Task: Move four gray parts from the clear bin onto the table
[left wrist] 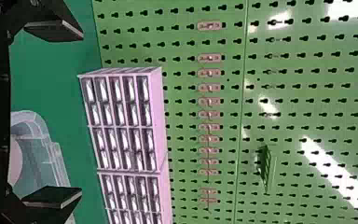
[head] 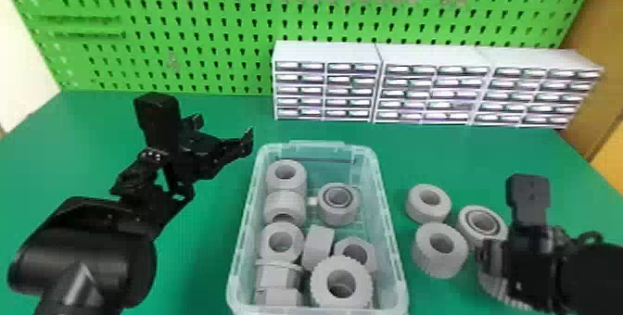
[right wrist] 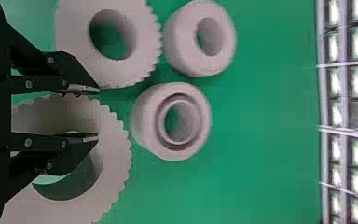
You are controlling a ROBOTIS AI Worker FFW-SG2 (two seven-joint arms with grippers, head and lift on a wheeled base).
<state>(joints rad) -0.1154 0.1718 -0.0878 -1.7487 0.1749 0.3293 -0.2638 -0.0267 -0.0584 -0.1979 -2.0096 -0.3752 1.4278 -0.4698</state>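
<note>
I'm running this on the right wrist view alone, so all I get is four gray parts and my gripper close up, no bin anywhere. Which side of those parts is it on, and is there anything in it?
Observer: The clear bin stands to the robot's left of your four loose parts, with several more gray parts inside it.
Operator: Good. Is anything being held over on the left?
Observer: No, the left gripper is open: its two fingers stand wide apart with nothing held between them.
</note>
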